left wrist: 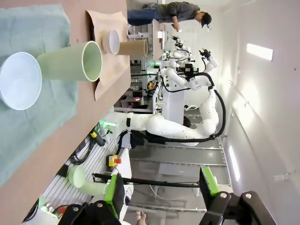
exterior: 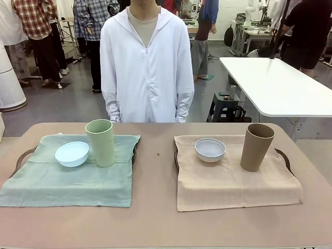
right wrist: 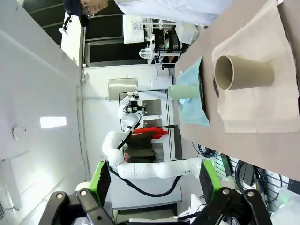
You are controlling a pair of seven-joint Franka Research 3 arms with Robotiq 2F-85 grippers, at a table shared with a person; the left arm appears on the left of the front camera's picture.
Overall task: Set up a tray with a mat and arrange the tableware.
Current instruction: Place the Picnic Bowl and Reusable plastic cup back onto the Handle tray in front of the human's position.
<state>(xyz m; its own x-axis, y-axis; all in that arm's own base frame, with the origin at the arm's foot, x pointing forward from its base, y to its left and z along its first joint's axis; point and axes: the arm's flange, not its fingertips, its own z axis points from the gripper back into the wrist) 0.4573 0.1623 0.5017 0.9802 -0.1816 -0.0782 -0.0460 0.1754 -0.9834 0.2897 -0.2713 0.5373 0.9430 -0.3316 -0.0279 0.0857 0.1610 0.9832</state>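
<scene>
Front view: on the table point(exterior: 155, 218), a green mat point(exterior: 67, 179) at 9 o'clock carries the light blue bowl point(exterior: 72, 154) and pale green tumbler point(exterior: 100, 142); a tan mat point(exterior: 233, 179) at 3 o'clock holds the white bowl point(exterior: 210, 149) and tan-brown tumbler point(exterior: 257, 147). Wrist views add the left gripper point(left wrist: 161, 190) and right gripper point(right wrist: 154, 180), both spread and empty

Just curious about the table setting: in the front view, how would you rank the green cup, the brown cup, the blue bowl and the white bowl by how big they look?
1. Brown cup and green cup: too alike to rank.
2. Blue bowl.
3. White bowl, slightly smaller-looking, though it stands a little farther back, so that is unsure.
</scene>
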